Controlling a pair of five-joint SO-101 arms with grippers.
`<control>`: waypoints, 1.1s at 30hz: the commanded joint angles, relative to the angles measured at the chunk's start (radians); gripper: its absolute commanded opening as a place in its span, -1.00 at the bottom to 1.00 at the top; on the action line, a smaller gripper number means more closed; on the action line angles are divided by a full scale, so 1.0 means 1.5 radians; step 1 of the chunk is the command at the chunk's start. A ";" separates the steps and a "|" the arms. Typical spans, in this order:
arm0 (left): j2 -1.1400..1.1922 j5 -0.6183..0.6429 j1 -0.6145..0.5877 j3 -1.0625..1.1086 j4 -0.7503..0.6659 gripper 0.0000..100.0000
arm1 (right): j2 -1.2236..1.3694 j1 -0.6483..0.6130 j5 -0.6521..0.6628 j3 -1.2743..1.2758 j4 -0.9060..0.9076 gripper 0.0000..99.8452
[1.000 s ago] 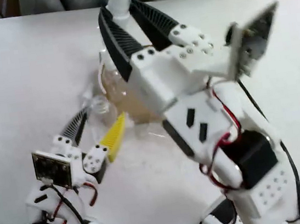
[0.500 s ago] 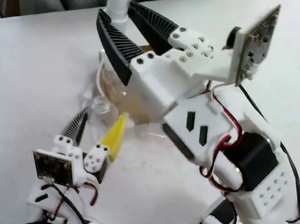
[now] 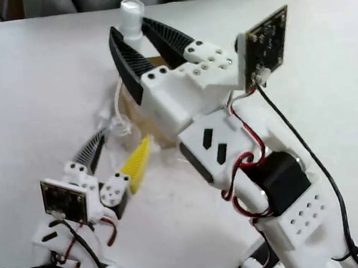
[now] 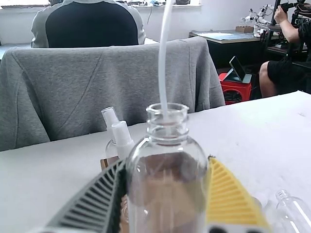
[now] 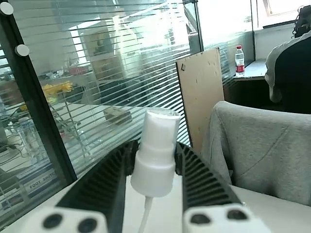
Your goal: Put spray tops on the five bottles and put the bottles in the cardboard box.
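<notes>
**Spray top poised over open bottle**

The left tool (image 4: 165, 166), one finger dark and one yellow, is pressed against both sides of a clear bottle (image 4: 166, 179) and holds it upright above the white desk (image 3: 27, 81). The bottle's neck is open. The right tool (image 5: 155, 144) stands higher, its two black ribbed fingers pinching a white spray top (image 5: 155, 153) by the collar. From the spray top a thin white tube (image 4: 163, 63) hangs down, and its lower end sits inside the bottle's neck, while the spray top itself is well above the rim. In the left wrist view, a second bottle (image 4: 116, 133), already fitted with its spray top, stands just behind the held one. Another clear bottle (image 4: 291, 206) with an open neck lies on the desk off to the yellow finger's side.
</notes>
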 commanded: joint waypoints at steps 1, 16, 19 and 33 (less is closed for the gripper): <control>-0.006 -0.006 0.007 -0.006 -0.001 -0.96 | -0.006 -0.006 -0.005 0.009 -0.016 -0.97; -0.006 -0.005 0.007 -0.006 -0.001 -0.96 | -0.086 -0.083 0.001 0.197 -0.009 -0.96; -0.006 -0.006 0.007 -0.006 -0.001 -0.96 | -0.085 -0.096 0.001 0.205 0.013 -0.95; -0.006 -0.007 0.007 -0.005 -0.001 -0.96 | -0.124 -0.093 0.053 0.133 0.115 -0.50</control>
